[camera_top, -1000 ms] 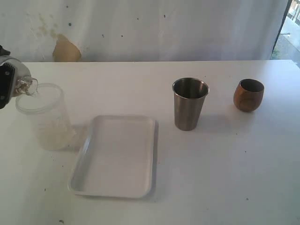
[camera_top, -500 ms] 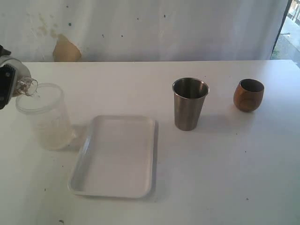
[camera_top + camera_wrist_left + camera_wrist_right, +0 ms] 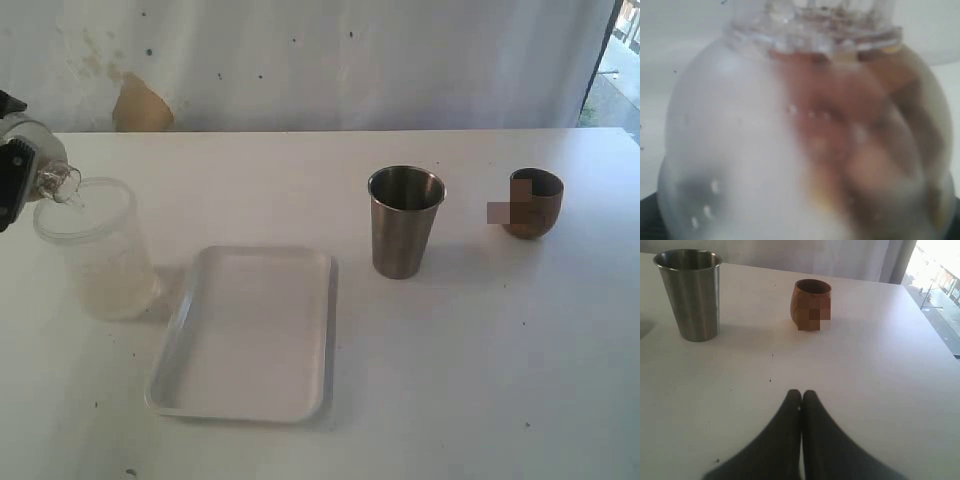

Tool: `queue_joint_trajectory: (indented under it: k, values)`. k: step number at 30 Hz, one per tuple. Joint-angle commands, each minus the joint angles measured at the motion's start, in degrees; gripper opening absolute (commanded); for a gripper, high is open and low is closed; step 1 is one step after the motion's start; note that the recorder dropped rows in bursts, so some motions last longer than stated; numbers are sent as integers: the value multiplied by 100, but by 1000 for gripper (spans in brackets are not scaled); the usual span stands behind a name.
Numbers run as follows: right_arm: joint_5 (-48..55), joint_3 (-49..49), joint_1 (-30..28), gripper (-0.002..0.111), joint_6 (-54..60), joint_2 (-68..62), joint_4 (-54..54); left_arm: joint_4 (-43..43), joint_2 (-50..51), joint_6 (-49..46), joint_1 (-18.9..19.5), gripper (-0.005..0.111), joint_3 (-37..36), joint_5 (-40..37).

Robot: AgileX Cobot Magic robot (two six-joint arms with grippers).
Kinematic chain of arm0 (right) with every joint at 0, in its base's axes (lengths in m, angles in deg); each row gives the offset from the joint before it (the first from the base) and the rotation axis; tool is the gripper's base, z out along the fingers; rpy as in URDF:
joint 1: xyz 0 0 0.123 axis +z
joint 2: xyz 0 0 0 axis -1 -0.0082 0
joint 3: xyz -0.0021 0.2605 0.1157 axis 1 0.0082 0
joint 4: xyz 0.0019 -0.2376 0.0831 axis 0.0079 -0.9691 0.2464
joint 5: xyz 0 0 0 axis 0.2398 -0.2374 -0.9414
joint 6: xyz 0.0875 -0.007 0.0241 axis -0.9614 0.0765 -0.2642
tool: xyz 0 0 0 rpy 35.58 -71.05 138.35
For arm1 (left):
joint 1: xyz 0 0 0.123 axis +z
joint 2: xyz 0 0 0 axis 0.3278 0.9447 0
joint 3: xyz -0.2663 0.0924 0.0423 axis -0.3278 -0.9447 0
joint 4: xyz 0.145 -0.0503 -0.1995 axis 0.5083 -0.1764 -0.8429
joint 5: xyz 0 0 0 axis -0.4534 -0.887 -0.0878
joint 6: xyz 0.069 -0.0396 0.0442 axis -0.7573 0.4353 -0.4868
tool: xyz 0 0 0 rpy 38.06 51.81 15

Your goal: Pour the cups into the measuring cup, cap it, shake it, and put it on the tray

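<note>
The left gripper [image 3: 20, 175] is at the far left edge of the exterior view. Its jaws are spread wide around a clear rounded vessel [image 3: 52, 180] and hold it above the white surface [image 3: 480, 350]. The vessel is tilted, and its narrow mouth reaches over the rim of a cloudy plastic container [image 3: 100, 260]. In the left wrist view this vessel fills almost the whole picture and is out of focus. It is probably a small bottle or jar, but I cannot tell for sure. A brownish tint shows through one side of it.

The cloudy container stands upright on the surface, just beside the left edge of the tray [image 3: 250, 340]. The tray lies flat, and nothing is on it.

The steel tumbler [image 3: 405, 225] stands upright to the right of the tray, near its far right corner but not touching it. The wooden cup [image 3: 545, 205] stands upright further right, well apart from the tumbler. A small blocky patch blurs part of its side.

The right gripper [image 3: 801, 397] shows only in the right wrist view. Its jaws are pressed together and hold nothing. They hang well above a bare part of the surface. The tumbler and the wooden cup both stand beyond their tips, apart from them.
</note>
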Motion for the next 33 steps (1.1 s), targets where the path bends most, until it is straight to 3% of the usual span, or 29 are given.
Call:
queue_joint_trajectory:
  k: [1,7,14,33]
  values:
    - [1,30,-36,0,30,25,0,-124,-58,18,18,0,181,328]
    - [1,30,-36,0,30,25,0,-124,-58,-987,18,0,183,382]
    - [1,30,-36,0,30,25,0,-124,-58,-1039,18,0,183,895]
    - [1,30,-36,0,30,25,0,-124,-58,-1660,18,0,183,886]
